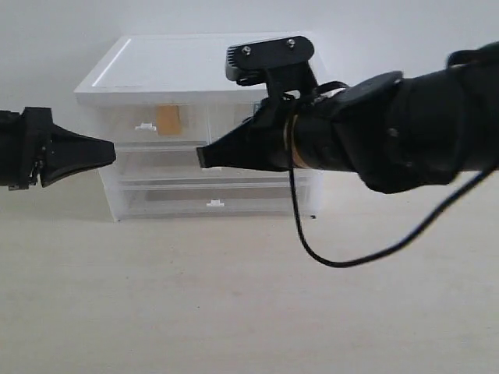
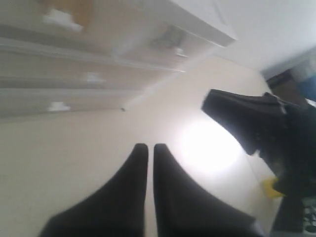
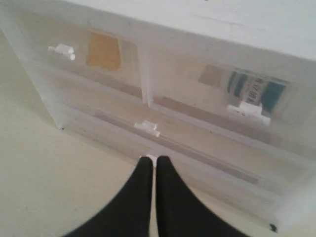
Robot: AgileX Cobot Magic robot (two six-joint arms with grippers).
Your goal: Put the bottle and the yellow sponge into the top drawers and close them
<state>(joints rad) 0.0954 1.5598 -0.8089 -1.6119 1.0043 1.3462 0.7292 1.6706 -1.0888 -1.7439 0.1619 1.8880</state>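
The yellow sponge [image 1: 168,121] lies inside the left top drawer [image 1: 144,125], seen through its translucent front; the right wrist view also shows the sponge [image 3: 103,51]. The bottle [image 3: 256,90] sits inside the right top drawer [image 3: 247,108], its teal label showing through; in the exterior view my right arm hides it. Both top drawers look pushed in. My left gripper [image 1: 109,152] hangs shut and empty to the left of the cabinet [image 1: 195,62]. My right gripper [image 1: 201,156] is shut and empty in front of the cabinet's middle, near the lower drawer handles [image 3: 147,127].
Two full-width drawers [image 1: 214,204] sit below the top pair, both pushed in. A black cable [image 1: 343,261] loops down from my right arm above the pale tabletop [image 1: 234,312]. A white wall stands behind the cabinet.
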